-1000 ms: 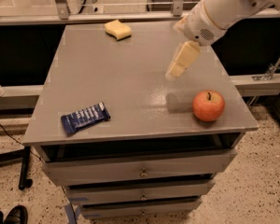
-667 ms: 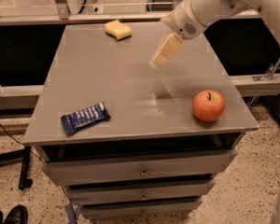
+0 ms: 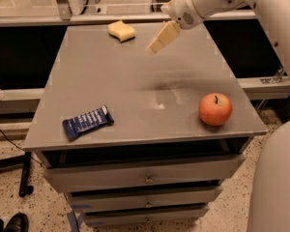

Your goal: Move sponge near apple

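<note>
Since approx. 0.7 s ago the tool has travelled further toward the far left of the tabletop, away from the apple and closer to the sponge. Vs. the frame 1 s ago, the shift is larger still: back then it hung over the right-centre, near the apple. Now it hovers above the far part of the tabletop, just right of the sponge but apart from it, tilted down and to the left. The white arm reaches in from the top right.

Whether the tool is open or closed can't be told from this angle; it looks like one pale block. Nothing is seen in its hold.

The sponge lies flat near the far edge, left of centre, in the same spot as before. The apple stands upright by the right front corner, stem up, also unmoved, and well apart from the sponge. A blue snack packet lies at the front left, position unchanged. Below the tabletop are drawers, shut.
</note>
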Motion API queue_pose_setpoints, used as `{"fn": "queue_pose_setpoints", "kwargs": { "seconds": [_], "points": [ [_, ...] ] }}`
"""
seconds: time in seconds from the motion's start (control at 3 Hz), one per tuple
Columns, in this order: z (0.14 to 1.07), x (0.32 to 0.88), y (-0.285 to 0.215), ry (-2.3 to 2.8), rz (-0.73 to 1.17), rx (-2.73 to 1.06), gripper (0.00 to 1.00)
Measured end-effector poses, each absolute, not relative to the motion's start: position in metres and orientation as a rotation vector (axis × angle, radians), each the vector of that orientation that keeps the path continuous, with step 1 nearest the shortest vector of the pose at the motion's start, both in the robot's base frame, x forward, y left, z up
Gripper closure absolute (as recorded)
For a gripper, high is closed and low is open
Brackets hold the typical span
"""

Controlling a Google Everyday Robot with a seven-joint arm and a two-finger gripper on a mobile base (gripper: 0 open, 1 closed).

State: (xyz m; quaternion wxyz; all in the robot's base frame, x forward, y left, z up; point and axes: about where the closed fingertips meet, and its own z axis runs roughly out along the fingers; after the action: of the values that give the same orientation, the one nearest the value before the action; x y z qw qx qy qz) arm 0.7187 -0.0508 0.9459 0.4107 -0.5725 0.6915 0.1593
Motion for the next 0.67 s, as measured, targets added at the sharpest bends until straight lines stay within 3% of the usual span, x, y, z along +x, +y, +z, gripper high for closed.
{"fn": "queue_pose_setpoints", "kwargs": {
  "seconds": [0.67],
  "points": [
    [0.908,0.764,-0.045,1.844,0.295,-1.237,0.00]
  ]
}}
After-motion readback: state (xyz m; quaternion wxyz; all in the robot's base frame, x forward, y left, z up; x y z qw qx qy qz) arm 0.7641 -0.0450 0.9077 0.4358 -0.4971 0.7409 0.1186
